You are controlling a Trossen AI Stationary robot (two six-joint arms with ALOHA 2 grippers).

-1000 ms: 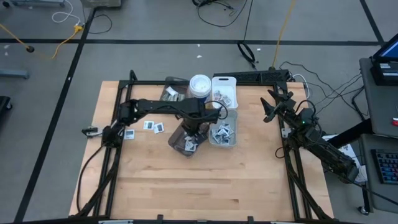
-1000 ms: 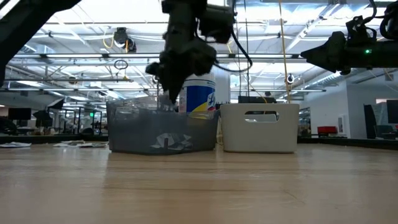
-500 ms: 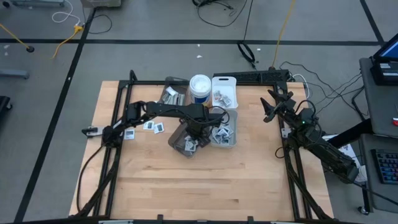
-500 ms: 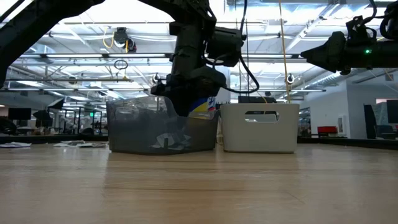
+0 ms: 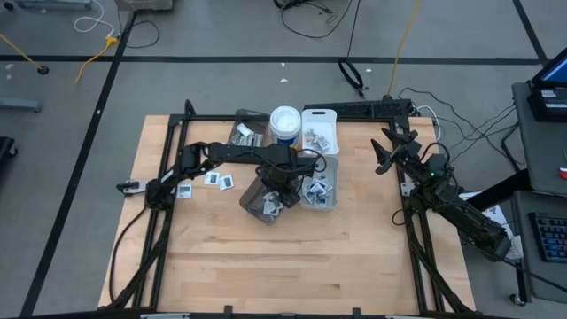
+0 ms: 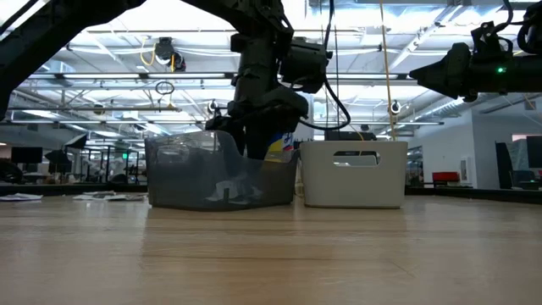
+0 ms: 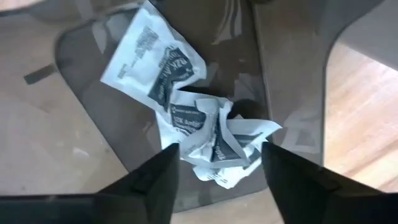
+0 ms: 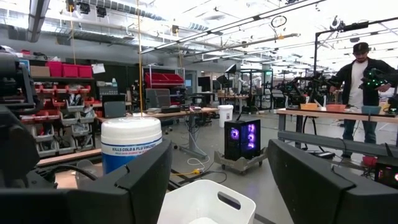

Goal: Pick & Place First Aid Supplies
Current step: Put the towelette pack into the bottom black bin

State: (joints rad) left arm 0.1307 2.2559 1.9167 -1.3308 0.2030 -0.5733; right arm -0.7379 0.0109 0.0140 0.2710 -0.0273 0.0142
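A smoky bin (image 5: pixel 264 202) stands mid-table with a pile of crumpled white packets with dark print (image 7: pixel 211 140) on its floor. My left gripper (image 7: pixel 219 149) reaches down into this bin (image 6: pixel 220 178). It is open, with one finger on each side of the pile. It also shows in the high view (image 5: pixel 276 186) and in the low view (image 6: pixel 254 144). More packets lie in a clear bin (image 5: pixel 317 188) to the right, and a few lie loose on the table (image 5: pixel 217 180). My right gripper (image 5: pixel 386 152) waits open and empty at the table's right edge. My left gripper comes from above, pointing down into the smoky bin. Its open fingers (image 7: pixel 163 177) stand on either side of the crumpled packets at the near end of the pile (image 7: pixel 217 165). I cannot tell whether they touch the packets.
A white bin (image 5: pixel 319 133) with packets and a white wipes tub (image 5: pixel 284 122) stand behind the two bins. Another small bin (image 5: pixel 244 135) stands at the far left of them. The near half of the table (image 5: pixel 283 266) is bare wood.
My left gripper has gone down from above the smoky bin's rim into the bin, toward the packets on its floor. The bins and packets have stayed where they were.
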